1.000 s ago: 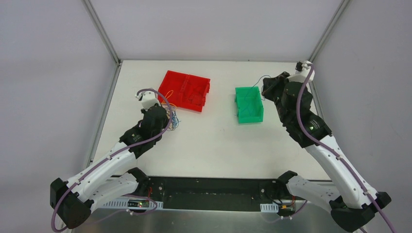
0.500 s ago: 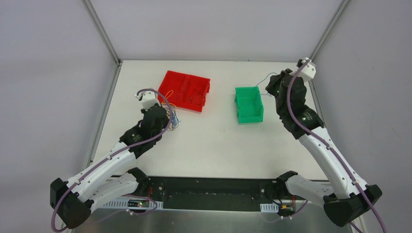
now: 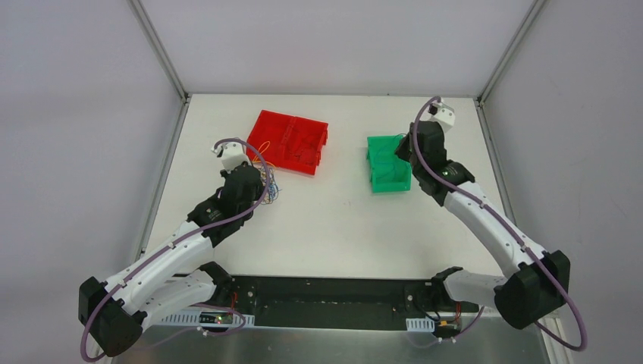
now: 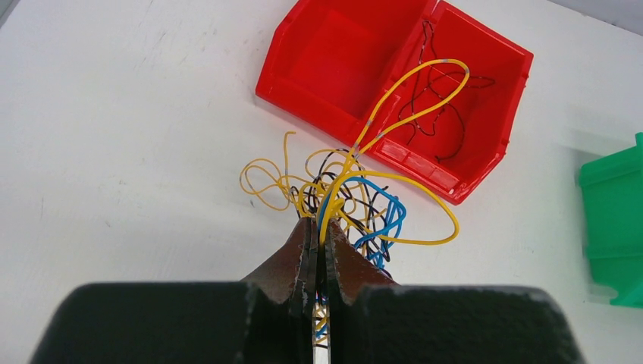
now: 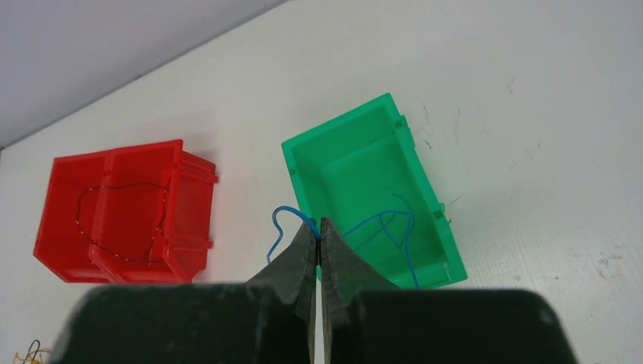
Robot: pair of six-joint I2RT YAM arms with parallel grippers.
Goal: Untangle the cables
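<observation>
Dark left gripper [image 4: 317, 235] pinching the cables [image 4: 345, 193] beside the red bin [image 4: 334, 68], right gripper [image 5: 319, 231] pinching a blue cable [image 5: 282, 214] by the green bin [image 5: 356, 167], dark cable [image 4: 443, 114] in the red bin clear only from the wrists.

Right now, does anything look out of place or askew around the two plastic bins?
One thing only: a long yellow wire loop from the tangle of thin wires pinched in the left gripper sticks out over the red plastic bin, above the dark wire lying inside. Nothing looks spilled or damaged.
</observation>
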